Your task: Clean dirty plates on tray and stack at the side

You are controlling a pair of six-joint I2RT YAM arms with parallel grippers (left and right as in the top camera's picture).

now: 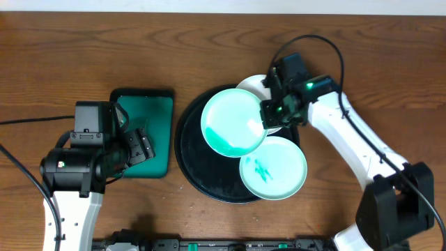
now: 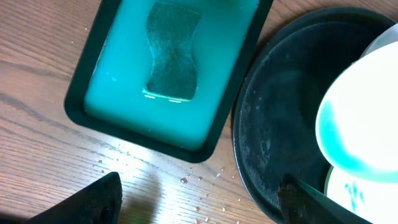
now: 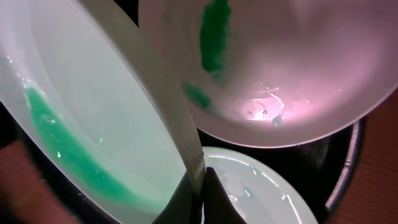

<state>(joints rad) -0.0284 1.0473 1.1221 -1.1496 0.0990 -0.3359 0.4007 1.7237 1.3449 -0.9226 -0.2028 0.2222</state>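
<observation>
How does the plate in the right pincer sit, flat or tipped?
Tipped: the plate, rim pinched by the right pincer, slants above the tray.

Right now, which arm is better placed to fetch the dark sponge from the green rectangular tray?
Left arm: its jaws stand open over the green rectangular tray holding the dark sponge; the right arm has its jaws shut on the rim of a white round plate.

Table centre: round black tray (image 1: 191, 157). Over its middle, tilted plate (image 1: 233, 122), green pooled low. Near-right rim, flat plate (image 1: 273, 167), smeared. Far-right rim, third plate (image 1: 251, 85), smeared.
</observation>
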